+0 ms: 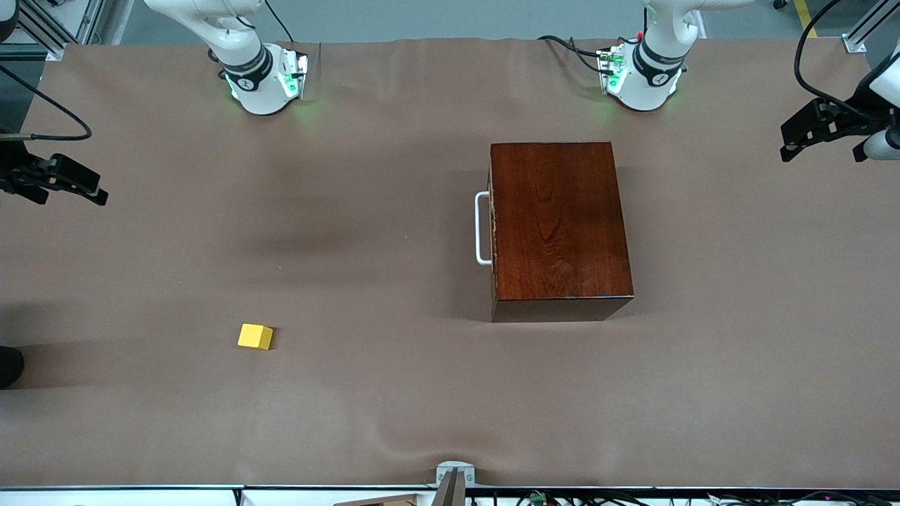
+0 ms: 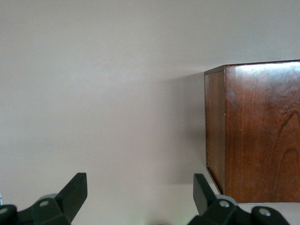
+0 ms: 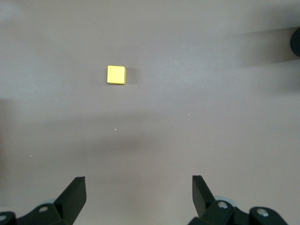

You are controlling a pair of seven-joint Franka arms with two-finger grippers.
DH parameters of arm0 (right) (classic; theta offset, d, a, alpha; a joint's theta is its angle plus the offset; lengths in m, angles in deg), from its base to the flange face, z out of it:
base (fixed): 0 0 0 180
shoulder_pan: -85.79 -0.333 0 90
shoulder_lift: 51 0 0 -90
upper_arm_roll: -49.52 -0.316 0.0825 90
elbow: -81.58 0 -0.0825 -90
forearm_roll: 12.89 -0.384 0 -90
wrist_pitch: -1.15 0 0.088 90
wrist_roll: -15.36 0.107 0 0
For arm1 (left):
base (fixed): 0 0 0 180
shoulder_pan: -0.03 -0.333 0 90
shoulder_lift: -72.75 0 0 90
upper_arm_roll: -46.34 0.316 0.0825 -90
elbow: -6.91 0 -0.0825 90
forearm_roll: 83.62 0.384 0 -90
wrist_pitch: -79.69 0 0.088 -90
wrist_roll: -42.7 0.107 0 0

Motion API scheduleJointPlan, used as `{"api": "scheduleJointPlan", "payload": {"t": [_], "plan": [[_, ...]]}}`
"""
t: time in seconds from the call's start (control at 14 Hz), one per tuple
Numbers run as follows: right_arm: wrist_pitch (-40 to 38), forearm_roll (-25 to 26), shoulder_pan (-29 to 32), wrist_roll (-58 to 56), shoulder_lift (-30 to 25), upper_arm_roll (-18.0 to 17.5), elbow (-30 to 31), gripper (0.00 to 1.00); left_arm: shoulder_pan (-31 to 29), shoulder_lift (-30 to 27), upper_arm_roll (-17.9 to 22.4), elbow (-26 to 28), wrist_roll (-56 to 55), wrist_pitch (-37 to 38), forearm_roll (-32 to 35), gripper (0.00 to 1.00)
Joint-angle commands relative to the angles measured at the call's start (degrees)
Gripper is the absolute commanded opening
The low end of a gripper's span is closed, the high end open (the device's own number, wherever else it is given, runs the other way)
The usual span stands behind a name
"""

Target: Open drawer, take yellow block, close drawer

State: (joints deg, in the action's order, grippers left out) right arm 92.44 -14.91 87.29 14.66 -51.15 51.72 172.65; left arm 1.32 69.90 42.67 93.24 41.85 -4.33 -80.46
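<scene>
Front view. Table [image 1: 394,407]: covered in a plain brown cloth, lightly rippled along the edge nearest the camera. Grey floor and metal frame pieces show at the top edge, past my two white bases. Wooden box [image 1: 559,221]: glossy mahogany, standing toward my left arm's end of the table. Drawer [image 1: 493,228]: shut, flush with the box, its white bar handle [image 1: 481,228] facing my right arm's end. Yellow block [image 1: 254,336]: lying alone on the cloth, well apart from the box, nearer the camera and toward my right arm's end. My left gripper [image 1: 819,130] hangs at the table's edge on my left arm's end; my right gripper [image 1: 63,184] hangs at the edge on my right arm's end.

Left wrist view. Left gripper [image 2: 140,194]: fingers [image 2: 75,190] spread wide, holding and touching nothing. Box corner in sight on bare cloth.

Right wrist view. Right gripper [image 3: 139,194]: fingers [image 3: 75,192] spread wide, empty. Block in sight, clear of them.
</scene>
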Motion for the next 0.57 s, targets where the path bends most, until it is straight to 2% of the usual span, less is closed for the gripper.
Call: {"api": "scheduleJointPlan", "payload": {"t": [0.0, 0.5], "plan": [[-0.76, -0.45, 0.17, -0.8, -0.12, 0.17, -0.8, 1.0, -0.5, 1.71, -0.37, -2.57, 1.99, 2.46, -0.88, 1.0], [-1.03, -0.01, 0.17, -0.8, -0.12, 0.26, -0.89, 1.0, -0.76, 2.24, -0.2, -2.57, 4.81, 4.14, -1.41, 1.0]]}}
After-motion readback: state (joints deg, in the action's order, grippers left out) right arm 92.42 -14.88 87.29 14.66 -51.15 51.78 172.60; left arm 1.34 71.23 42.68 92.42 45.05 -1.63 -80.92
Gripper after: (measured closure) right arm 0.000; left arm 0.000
